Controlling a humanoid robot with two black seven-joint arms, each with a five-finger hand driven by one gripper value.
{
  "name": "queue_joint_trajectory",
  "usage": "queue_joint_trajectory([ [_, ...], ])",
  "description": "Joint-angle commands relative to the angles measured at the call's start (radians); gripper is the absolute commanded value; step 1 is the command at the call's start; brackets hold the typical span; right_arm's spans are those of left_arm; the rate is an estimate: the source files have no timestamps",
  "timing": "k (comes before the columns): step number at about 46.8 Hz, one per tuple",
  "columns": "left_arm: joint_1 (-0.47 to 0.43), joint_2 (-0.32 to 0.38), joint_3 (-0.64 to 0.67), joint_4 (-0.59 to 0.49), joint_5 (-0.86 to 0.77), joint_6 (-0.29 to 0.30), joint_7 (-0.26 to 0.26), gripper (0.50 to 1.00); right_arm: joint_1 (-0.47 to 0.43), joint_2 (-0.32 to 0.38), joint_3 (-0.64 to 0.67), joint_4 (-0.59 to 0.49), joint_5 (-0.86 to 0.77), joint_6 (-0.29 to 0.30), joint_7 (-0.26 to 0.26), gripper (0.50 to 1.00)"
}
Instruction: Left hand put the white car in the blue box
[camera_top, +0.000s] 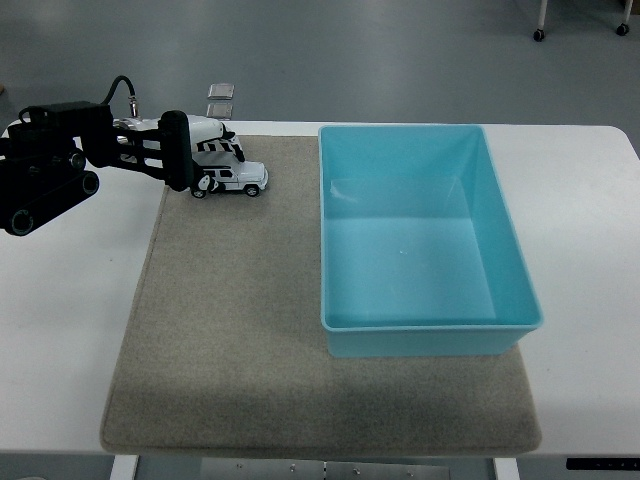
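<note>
The left hand (205, 150) reaches in from the left edge on a black arm (55, 175) and sits over the far left corner of the grey mat (240, 330). Its white and black fingers (222, 148) are curled over the roof and rear of the white car (232, 181), so the hand is gripping the white car from above and from its left end. The car points to the right, its nose toward the blue box (420, 240), and it stands level with its wheels at or just above the mat; whether the wheels touch the fabric cannot be told from this view. A thin dark shadow lies directly under it.

The blue box rests on the right half of the mat, open side up, with its long sides running from near to far. The car is to the left of the box's far left corner, near it but apart, with a strip of bare mat between them.

The mat covers the middle of the white worktop (60, 330), whose bare surface shows on both sides. A black cable (125, 88) loops up from the arm behind the wrist. Beyond the far edge of the worktop, two small pale square items (220, 100) lie on the grey floor (400, 60)
</note>
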Motion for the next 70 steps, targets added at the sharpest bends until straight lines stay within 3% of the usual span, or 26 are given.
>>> queue_joint_trajectory([
  [1,-0.005,0.001,-0.002,-0.001,-0.005,0.000,-0.001,0.516,0.000,0.000,0.000,0.000,0.000,0.000,0.000,0.936],
  [40,-0.124,-0.008,-0.071,-0.011,-0.016,0.000,-0.001,0.529,0.000,0.000,0.000,0.000,0.000,0.000,0.000,0.936],
  [60,-0.146,-0.011,-0.085,-0.156,-0.016,0.000,-0.001,0.536,0.000,0.000,0.000,0.000,0.000,0.000,0.000,0.936],
  [70,-0.147,-0.063,-0.092,-0.205,-0.016,-0.003,-0.001,0.538,0.000,0.000,0.000,0.000,0.000,0.000,0.000,0.936],
])
